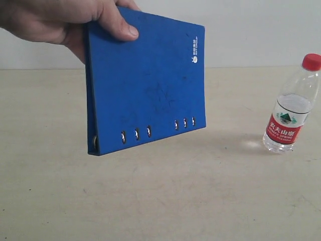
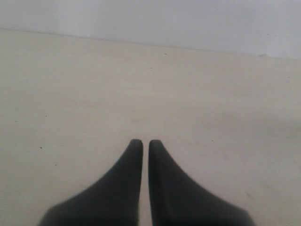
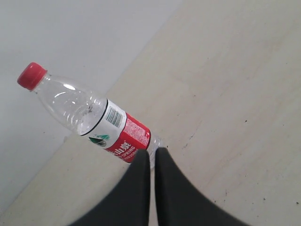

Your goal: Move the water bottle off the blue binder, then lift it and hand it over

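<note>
Holding the binder [image 1: 145, 80] aloft is a hand [image 1: 55, 20], the bottle [image 1: 291, 108] standing apart. Left tool [image 2: 146, 141] and right tool [image 3: 152, 150] are sitting closed

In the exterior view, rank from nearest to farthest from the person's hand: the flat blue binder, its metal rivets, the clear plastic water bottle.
1. Flat blue binder: gripped by the hand, upper left.
2. Metal rivets: along the binder's lower edge.
3. Clear plastic water bottle: standing far right.

The blue binder [image 1: 150, 80] shows a matt, scuffed cover, rivets [image 1: 136, 134] of shiny metal; the water bottle [image 1: 293, 100] is clear glossy plastic, label [image 1: 284, 129] slick; tabletop [image 1: 165, 196] pale, matt, speckled.
</note>
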Robot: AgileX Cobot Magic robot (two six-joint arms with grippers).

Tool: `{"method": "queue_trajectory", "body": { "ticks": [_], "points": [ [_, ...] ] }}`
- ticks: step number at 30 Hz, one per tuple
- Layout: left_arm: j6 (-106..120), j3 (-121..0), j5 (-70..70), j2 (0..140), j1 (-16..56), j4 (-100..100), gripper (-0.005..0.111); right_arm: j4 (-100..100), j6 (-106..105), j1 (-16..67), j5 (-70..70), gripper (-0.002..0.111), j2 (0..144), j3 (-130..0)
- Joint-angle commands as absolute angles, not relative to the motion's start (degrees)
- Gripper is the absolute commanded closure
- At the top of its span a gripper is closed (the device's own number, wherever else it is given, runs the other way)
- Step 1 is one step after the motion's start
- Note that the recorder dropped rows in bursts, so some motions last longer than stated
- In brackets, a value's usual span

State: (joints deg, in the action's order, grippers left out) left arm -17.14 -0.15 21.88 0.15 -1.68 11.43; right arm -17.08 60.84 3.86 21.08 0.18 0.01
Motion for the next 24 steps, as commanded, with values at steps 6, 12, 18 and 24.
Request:
{"method": "queue_trajectory", "body": {
  "ticks": [6, 12, 18, 24],
  "points": [
    [-2.44, 0.0, 20.88, 0.0, -3.95, -2.56, 0.102, -17.3, 60.49, 3.56, 20.85, 0.108, 0.0, 0.0],
    [-2.44, 0.0, 20.88, 0.0, -3.33, -1.47, 0.102, -17.3, 60.49, 3.56, 20.85, 0.108, 0.0, 0.0],
    [-2.68, 0.0, 20.63, 0.0, -2.8, -0.62, 0.102, -17.3, 60.49, 3.56, 20.85, 0.108, 0.0, 0.0],
    [-2.55, 0.0, 20.3, 0.0, -2.76, -0.62, 0.102, -17.3, 60.49, 3.56, 20.85, 0.108, 0.0, 0.0]
  ]
}}
